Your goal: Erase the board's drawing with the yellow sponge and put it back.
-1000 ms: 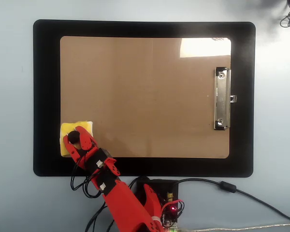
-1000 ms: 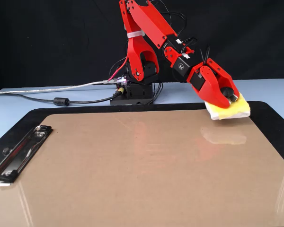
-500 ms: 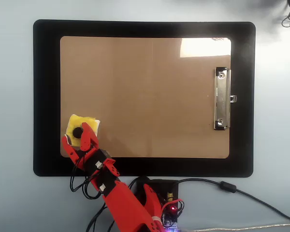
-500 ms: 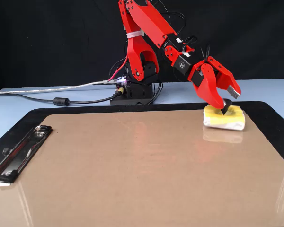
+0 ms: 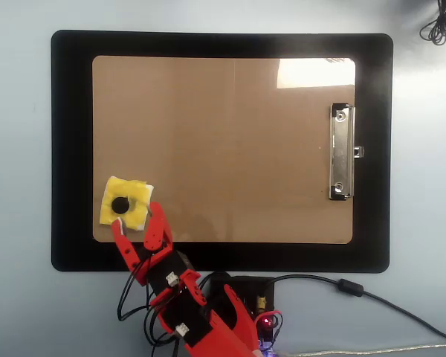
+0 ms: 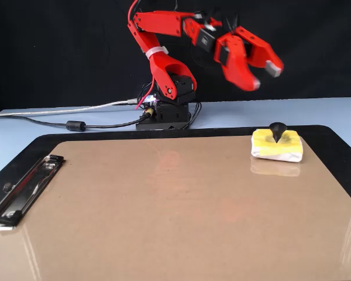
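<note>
So, going left to right in the overhead view: one black mat (image 5: 70,149) on the pale table (image 5: 18,186), & on it one brown board (image 5: 223,149). One yellow sponge (image 5: 132,201) sits flat on the board's lower left corner, w/ one black knob (image 5: 120,205) in its middle. Just below it is one red arm (image 5: 186,312) w/ one gripper (image 5: 137,227), its two red jaws spread apart & holding nothing. One jaw tip looks like it overlaps the sponge's edge from above, but the fixed view shows the gripper (image 6: 263,77) high up, well clear of the sponge (image 6: 276,146). Then one silver clip (image 5: 341,152) on the board's right short edge. One black cable (image 5: 372,294) runs off to the right.

Hard to see: no star shows on the board in either view. A bright glare patch (image 5: 316,72) covers the top right corner. The arm's base is cut off at the bottom of the overhead view.
</note>
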Robot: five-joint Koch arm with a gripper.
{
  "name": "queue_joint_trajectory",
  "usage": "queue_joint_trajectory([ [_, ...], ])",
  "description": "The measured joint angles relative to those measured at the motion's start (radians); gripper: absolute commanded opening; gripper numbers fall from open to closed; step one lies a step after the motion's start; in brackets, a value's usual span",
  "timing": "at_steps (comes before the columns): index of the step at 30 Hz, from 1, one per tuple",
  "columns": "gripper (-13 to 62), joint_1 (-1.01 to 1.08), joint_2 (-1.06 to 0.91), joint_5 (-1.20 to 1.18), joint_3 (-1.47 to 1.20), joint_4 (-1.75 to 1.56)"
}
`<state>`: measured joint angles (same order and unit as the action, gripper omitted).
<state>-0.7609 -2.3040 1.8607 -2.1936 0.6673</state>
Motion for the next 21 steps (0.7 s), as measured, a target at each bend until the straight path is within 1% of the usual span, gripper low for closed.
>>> queue_joint_trajectory([
  [2, 33.5, 0.121, 0.0, -0.035, 0.095, 0.232],
  [3, 33.5, 0.189, 0.0, -0.106, 0.146, 0.376],
  [4, 33.6, 0.232, 0.0, -0.163, 0.155, 0.451],
  [6, 33.6, 0.336, -0.002, -0.296, 0.156, 0.572],
  [8, 33.5, 0.503, 0.0, -0.437, 0.156, 0.646],
  [10, 33.5, 0.604, -0.002, -0.506, 0.109, 0.653],
  [13, 33.5, 0.661, -0.002, -0.541, -0.055, 0.653],
  [18, 33.7, 0.689, -0.002, -0.546, -0.112, 0.67],
  [21, 33.6, 0.749, -0.002, -0.543, -0.127, 0.721],
])
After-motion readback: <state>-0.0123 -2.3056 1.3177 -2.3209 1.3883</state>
